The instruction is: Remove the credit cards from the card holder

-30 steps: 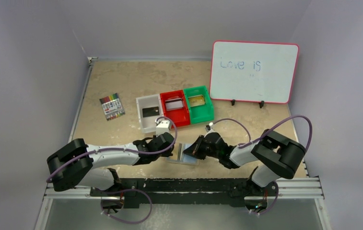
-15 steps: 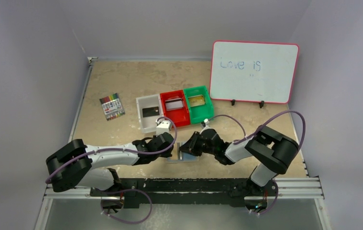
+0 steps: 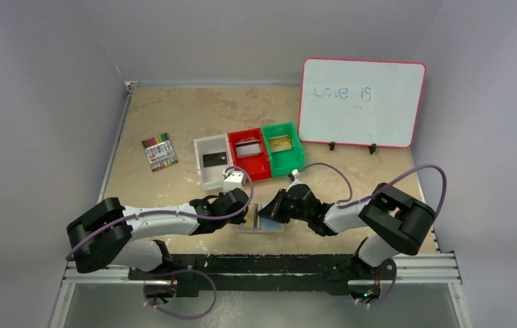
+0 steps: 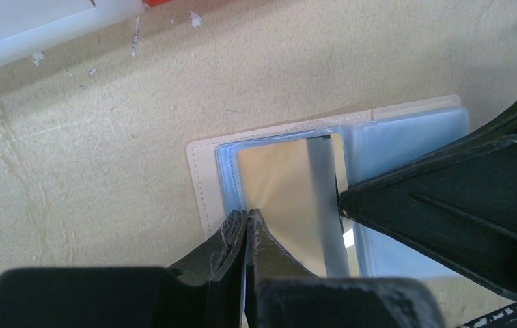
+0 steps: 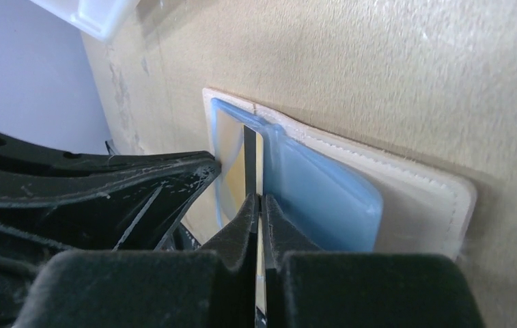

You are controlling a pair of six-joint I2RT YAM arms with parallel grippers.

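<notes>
The card holder (image 3: 274, 227) lies open near the table's front edge, beige outside (image 4: 201, 178) and pale blue inside (image 5: 324, 191). A gold credit card (image 4: 279, 184) with a dark stripe sits in its left sleeve, tilted up. My right gripper (image 5: 258, 197) is shut on that card's striped edge (image 5: 250, 157). My left gripper (image 4: 247, 213) is shut on the blue sleeve edge at the card's other side. Seen from above, the two grippers, left (image 3: 247, 217) and right (image 3: 271, 210), face each other over the holder. A black card (image 3: 213, 159), a silver-grey card (image 3: 247, 147) and a tan card (image 3: 281, 144) lie in bins.
A white bin (image 3: 204, 179), a red bin (image 3: 252, 176) and a green bin (image 3: 289, 168) stand in a row just behind the holder. A pack of coloured markers (image 3: 159, 152) lies to the left. A whiteboard (image 3: 361, 102) stands at the back right.
My right gripper is still at the holder, shut on the gold card's edge. The left arm has barely shifted.
</notes>
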